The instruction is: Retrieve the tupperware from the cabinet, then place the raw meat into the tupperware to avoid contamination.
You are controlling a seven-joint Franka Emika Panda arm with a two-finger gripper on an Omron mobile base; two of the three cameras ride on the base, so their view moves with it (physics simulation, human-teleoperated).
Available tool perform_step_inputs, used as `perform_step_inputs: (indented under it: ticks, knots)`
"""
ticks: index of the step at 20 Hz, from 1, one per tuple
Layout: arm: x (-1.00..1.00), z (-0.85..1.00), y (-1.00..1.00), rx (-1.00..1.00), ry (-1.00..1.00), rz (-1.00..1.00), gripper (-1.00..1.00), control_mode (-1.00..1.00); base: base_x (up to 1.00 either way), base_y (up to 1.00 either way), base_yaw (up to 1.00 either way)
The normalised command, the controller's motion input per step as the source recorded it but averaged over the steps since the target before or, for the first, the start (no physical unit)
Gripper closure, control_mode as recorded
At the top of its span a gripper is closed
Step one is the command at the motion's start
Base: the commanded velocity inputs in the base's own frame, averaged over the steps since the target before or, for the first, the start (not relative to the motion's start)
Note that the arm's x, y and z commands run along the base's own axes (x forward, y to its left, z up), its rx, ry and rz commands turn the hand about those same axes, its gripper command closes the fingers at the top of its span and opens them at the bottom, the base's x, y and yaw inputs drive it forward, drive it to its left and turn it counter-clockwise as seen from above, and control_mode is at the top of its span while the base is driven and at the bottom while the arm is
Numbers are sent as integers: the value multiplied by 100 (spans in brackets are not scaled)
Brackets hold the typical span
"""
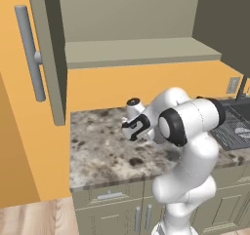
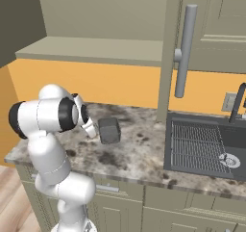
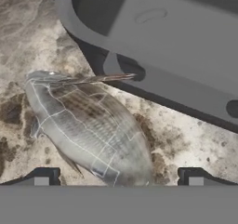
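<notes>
Hanging low over the tabletop [image 1: 97, 151] in the left base view, the tool [image 1: 134, 127] points down, the cabinet [image 1: 141, 51] above standing open with a bare shelf. In the right base view the tupperware [image 2: 109, 130] sits on the stone just beside the tool's fingers [image 2: 89, 129], already out of the cabinet. In the hand view the fish [image 3: 88, 125] lies between the released, wide-spread jaws, beside the tub's rim, seemingly lined up for a grasp.

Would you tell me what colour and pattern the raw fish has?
The fish is grey-brown with darker stripes and pale scale lines, best seen in the hand view.
</notes>
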Motion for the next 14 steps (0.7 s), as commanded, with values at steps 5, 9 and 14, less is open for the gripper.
perform_step_inputs:
  ticks: [5, 9, 14]
  knots:
    - [16, -21, -1, 0, -1, -3, -100, -100, 0, 0, 0]
    - [14, -19, -6, 0, -1, -2, -100, -100, 0, 0, 0]
    - [11, -17, -7, 0, 0, -1, 100, -100, 0, 0, 0]
